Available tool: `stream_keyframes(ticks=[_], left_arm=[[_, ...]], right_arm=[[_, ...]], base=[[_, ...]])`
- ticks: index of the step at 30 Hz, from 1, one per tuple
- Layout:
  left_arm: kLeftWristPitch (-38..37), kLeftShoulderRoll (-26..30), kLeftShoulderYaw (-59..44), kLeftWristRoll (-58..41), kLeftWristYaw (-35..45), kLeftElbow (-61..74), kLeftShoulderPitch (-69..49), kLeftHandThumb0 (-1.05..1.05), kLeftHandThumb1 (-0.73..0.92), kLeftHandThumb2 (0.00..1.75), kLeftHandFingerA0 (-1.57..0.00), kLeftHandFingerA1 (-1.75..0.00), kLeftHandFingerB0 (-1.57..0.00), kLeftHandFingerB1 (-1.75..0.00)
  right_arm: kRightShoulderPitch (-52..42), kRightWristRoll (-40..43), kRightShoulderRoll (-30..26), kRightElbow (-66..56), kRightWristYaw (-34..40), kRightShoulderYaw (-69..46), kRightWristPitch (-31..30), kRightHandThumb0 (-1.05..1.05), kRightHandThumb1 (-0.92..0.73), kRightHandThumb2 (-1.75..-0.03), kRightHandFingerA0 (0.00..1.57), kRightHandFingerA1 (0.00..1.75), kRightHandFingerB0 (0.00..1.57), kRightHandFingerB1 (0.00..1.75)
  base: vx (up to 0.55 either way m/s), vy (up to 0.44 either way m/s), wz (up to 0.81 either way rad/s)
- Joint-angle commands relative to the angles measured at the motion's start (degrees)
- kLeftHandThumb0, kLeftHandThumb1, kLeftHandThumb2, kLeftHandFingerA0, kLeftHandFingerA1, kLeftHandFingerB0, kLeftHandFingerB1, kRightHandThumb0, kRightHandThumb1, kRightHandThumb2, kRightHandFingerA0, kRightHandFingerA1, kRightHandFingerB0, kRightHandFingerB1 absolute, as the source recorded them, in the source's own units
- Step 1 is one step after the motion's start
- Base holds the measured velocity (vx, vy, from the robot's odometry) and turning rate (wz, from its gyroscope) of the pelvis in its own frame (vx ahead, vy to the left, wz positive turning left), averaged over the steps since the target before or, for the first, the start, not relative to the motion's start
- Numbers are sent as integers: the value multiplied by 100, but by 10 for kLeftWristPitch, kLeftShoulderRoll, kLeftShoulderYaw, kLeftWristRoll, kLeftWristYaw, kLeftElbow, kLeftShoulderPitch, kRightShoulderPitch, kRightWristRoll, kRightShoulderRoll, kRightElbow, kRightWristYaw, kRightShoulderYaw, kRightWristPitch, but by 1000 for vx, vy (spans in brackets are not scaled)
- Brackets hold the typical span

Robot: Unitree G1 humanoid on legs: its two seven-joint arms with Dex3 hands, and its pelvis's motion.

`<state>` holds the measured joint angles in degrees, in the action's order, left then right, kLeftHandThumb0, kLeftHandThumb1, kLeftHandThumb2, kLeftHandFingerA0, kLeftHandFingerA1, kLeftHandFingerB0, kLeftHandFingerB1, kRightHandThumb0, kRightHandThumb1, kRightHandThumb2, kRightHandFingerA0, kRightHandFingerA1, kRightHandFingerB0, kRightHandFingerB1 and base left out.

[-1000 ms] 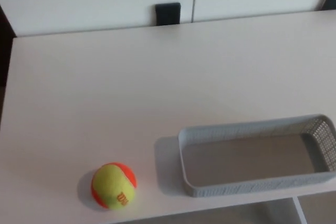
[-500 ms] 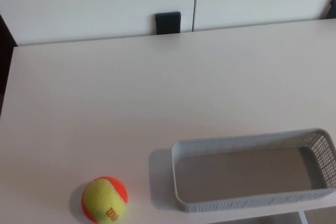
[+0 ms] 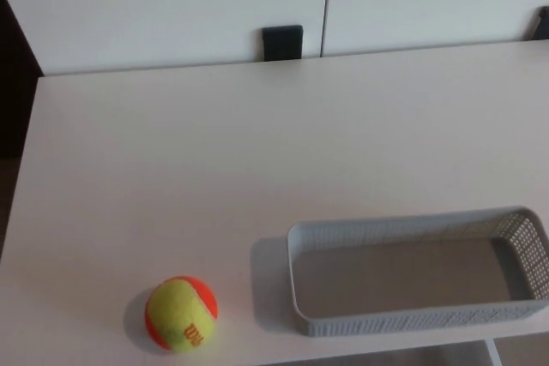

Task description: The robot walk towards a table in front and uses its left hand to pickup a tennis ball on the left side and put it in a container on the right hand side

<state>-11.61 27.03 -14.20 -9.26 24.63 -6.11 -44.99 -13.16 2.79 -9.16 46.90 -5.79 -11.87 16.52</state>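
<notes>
The surface (image 3: 214,152) lies bare across its far and middle stretch, open from the left edge to the right. Near the front edge the tennis ball (image 3: 181,313) sits on the left with bare surface all round it. A gap parts it from the low-walled grey container (image 3: 403,225) on the right, open on top. Behind the far edge rise white panels (image 3: 154,6) with a black bracket (image 3: 282,42).
</notes>
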Motion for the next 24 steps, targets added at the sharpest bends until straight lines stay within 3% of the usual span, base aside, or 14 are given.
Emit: stream_keyframes(ticks=[1, 3, 4, 6, 7, 9, 11, 12, 16, 17, 18, 21, 22, 24], left_arm=[[-128, 69, -227, -555, 316, 592, -211, -73, 58, 58, -22, -39, -19, -29], [-94, 78, -212, -631, 264, 642, -205, -85, 58, 59, -21, -37, -30, -33], [-115, 120, -157, -628, 157, 661, -97, -90, 62, 60, -27, -43, -22, -28], [-164, 125, -121, -563, 61, 661, -49, -88, 55, 58, -35, -38, -26, -29], [-176, 119, -114, -523, 16, 661, -32, -77, 39, 82, -22, -47, -11, -38], [-151, 106, -116, -483, -26, 661, 33, -72, 36, 78, -19, -47, -9, -38], [-107, 94, -122, -447, -53, 658, 101, -65, 33, 74, -17, -47, -10, -38], [-79, 90, -130, -411, -70, 652, 138, -63, 34, 73, -17, -45, -9, -37], [-9, 63, -111, -267, -84, 626, 198, -57, 37, 67, -19, -42, -10, -35], [8, 56, -96, -247, -82, 619, 209, -53, 36, 65, -17, -40, -10, -34], [34, 51, -71, -203, -75, 598, 227, -29, 33, 87, 0, -49, 0, -49], [26, 24, -8, -47, -49, 502, 276, -32, 29, 87, 0, -49, 0, -49], [6, 15, 9, 0, -48, 462, 283, -57, 36, 77, -8, -44, 0, -32], [-36, 0, 38, 64, -50, 388, 295, -65, 40, 72, -10, -41, -7, -30]], right_arm=[[15, 13, -13, 18, 3, -14, -2, -28, -42, -87, 31, 56, 8, 46], [14, 14, -14, 18, -1, -15, 0, -41, -52, -68, 33, 46, 16, 38], [15, 13, -16, 20, -2, -14, 2, -29, -43, -87, 31, 57, 7, 46], [15, 12, -17, 18, -2, -13, 2, -29, -43, -87, 32, 57, 7, 46], [15, 11, -17, 20, -3, -13, 3, -41, -52, -68, 35, 47, 16, 39], [17, 12, -18, 22, -5, -13, 4, -41, -52, -68, 34, 47, 16, 39], [18, 10, -18, 21, -1, -12, 1, -42, -52, -68, 35, 47, 16, 39], [20, 9, -19, 24, -1, -12, 1, -29, -42, -87, 31, 56, 7, 46], [21, 14, -17, 26, -3, -15, 0, -28, -42, -86, 31, 57, 7, 46], [22, 14, -18, 26, -4, -14, 0, -42, -51, -68, 34, 47, 15, 39], [23, 12, -18, 26, -4, -14, -1, -29, -42, -87, 31, 57, 7, 46], [24, 8, -18, 28, 1, -12, 1, -28, -43, -87, 31, 56, 7, 46], [24, 8, -17, 27, 2, -12, -1, -27, -42, -87, 32, 57, 8, 46], [25, 9, -15, 27, 4, -12, -3, -26, -42, -87, 33, 57, 8, 46]], base=[[0, 0, 0], [0, 0, 0], [0, 0, 0], [0, 0, 0], [0, 0, 0], [0, 0, 0], [0, 0, 0], [0, 0, 0], [0, 0, 0], [0, 0, 0], [0, 0, 0], [0, 0, 0], [0, 0, 0], [0, 0, 0]])
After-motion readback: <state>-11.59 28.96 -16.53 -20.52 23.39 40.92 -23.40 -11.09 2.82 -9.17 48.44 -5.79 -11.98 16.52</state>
